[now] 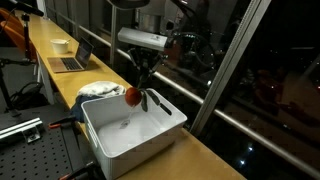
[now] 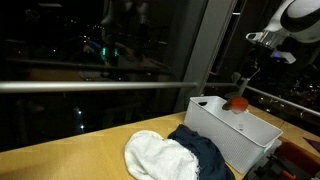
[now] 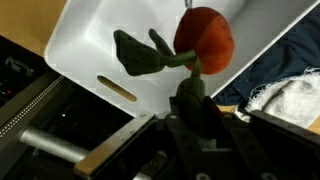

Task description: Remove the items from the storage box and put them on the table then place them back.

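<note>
My gripper (image 3: 192, 90) is opening to let go of the dark green stem-like object (image 3: 140, 55), which seems joined to the small red ball (image 3: 205, 40). They are over the white storage box (image 3: 100, 40), near the end wall with the slot handle. In both exterior views the ball (image 1: 131, 95) (image 2: 240, 101) hangs at the box's (image 1: 130, 130) (image 2: 235, 130) far rim under the gripper (image 1: 141, 92) (image 2: 243, 88). The white cloth (image 1: 100, 88) (image 2: 160, 155) and the navy garment (image 2: 205, 150) (image 3: 285, 50) lie on the light-wood table (image 1: 205, 155) (image 2: 60, 155) beside the box.
A laptop (image 1: 72, 60) and a small white bowl (image 1: 60, 44) sit farther along the table. A black perforated metal bench (image 1: 25, 140) runs alongside it. A dark window with a metal pillar (image 1: 225, 70) borders the table's other side.
</note>
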Robot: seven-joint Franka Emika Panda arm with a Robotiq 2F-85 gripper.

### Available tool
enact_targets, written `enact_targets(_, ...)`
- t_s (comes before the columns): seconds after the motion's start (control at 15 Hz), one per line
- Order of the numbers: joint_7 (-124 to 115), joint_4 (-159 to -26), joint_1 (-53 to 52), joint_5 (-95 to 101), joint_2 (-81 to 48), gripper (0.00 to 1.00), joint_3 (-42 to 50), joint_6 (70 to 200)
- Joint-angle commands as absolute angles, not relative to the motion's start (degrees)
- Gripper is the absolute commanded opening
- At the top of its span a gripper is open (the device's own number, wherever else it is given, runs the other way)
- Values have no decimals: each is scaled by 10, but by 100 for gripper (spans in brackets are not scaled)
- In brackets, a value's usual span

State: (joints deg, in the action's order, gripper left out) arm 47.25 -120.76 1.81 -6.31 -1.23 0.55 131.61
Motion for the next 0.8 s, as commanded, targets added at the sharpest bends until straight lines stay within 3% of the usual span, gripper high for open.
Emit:
enact_targets(0.0, 470, -1184, 11, -59, -3, 61, 0, 1299)
enact_targets(0.33, 440, -1156, -22, -37, -14, 97, -29, 1299)
enact_targets(0.73, 372, -1142, -84, -14, -72, 100, -89, 1304)
